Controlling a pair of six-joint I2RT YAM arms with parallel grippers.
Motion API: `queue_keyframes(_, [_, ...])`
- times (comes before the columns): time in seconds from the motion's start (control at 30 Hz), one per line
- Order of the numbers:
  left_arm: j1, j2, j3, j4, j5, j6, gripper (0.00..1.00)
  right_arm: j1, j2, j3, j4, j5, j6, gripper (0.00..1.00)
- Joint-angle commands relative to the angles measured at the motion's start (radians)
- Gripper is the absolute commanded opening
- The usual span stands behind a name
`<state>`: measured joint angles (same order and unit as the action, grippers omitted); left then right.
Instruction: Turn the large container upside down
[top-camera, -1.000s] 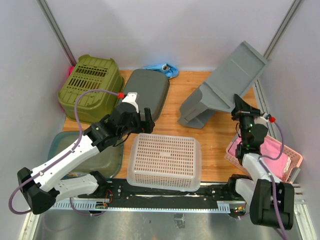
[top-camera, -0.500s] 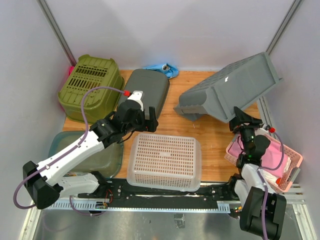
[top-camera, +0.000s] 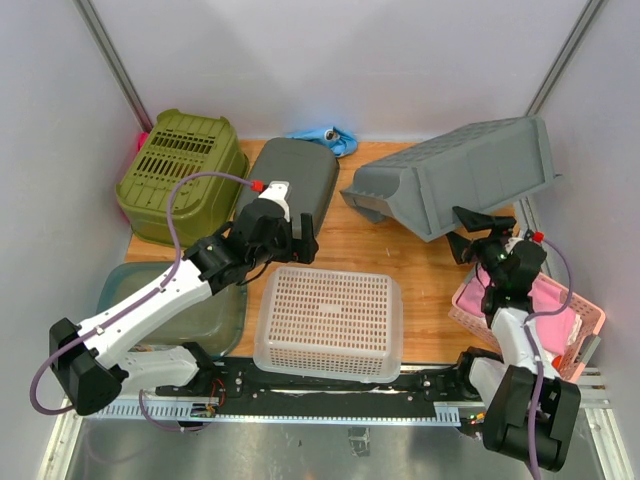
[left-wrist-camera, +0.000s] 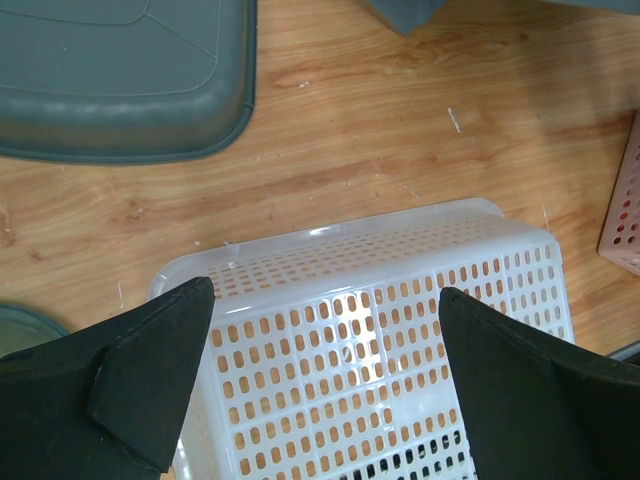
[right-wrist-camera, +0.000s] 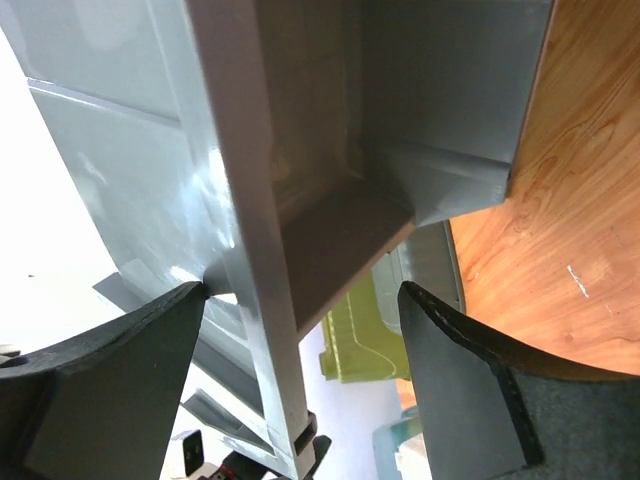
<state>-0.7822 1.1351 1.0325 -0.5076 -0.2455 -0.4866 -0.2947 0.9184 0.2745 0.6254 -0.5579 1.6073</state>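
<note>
Looking down from above, the large gray bin (top-camera: 455, 175) sits tipped on its side at the far right of the wooden table (top-camera: 420, 285), its open side facing down and toward the arms. The right gripper (top-camera: 466, 233) is just beneath its lower rim, jaws spread wide, the rim passing between them. A pink basket (top-camera: 565, 320) lies behind that gripper, by the arm's base. The left gripper (top-camera: 297, 240) hovers with its jaws wide and nothing between them, just past the far edge of an upturned white basket (top-camera: 328, 322). A dark lid (top-camera: 300, 180) lies beyond those jaws, a green crate (top-camera: 180, 175) off to their left, a teal tub (top-camera: 205, 320) behind them, and a blue cloth (top-camera: 328, 138) farther off.

From the left wrist, the left gripper (left-wrist-camera: 325, 295) frames the white basket (left-wrist-camera: 400, 340) between wide black fingers (left-wrist-camera: 150, 370). Bare table (left-wrist-camera: 350, 130) lies ahead of the jaws, with the dark lid (left-wrist-camera: 120, 80) ahead and left.

From the right wrist, the right gripper (right-wrist-camera: 300, 295) stands wide open. The gray bin (right-wrist-camera: 300, 150) fills the space ahead, its rim running down between the jaws, close to the left finger; I cannot tell whether it touches. The green crate (right-wrist-camera: 350, 350) shows beyond.
</note>
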Motion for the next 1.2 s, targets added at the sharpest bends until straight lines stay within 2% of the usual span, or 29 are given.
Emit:
queue_keyframes(0.0, [-0.006,0.002,0.018,0.035,0.006,0.019,0.99,-0.006,0.035,0.111,-0.240,-0.092,-0.154,0.81])
queue_keyframes(0.07, [-0.006,0.003,0.016,0.038,0.009,0.018,0.99,-0.006,0.062,0.176,-0.345,-0.129,-0.215,0.81])
queue_keyframes(0.23, [-0.006,0.004,0.014,0.043,0.012,0.017,0.99,-0.001,0.142,0.367,-0.765,-0.142,-0.429,0.83])
queue_keyframes(0.27, [-0.006,0.004,0.014,0.044,0.012,0.019,0.99,0.000,0.158,0.388,-0.791,-0.150,-0.454,0.83])
queue_keyframes(0.8, [-0.006,0.010,0.015,0.048,0.023,0.021,0.99,0.008,0.231,0.547,-0.972,-0.188,-0.667,0.84])
queue_keyframes(1.0, [-0.006,0.002,0.031,0.038,0.020,0.024,0.99,0.008,0.192,0.623,-1.045,-0.170,-0.755,0.83])
queue_keyframes(1.17, [-0.006,0.004,0.074,0.025,0.011,0.031,0.99,0.011,0.115,0.758,-1.144,-0.159,-0.915,0.82])
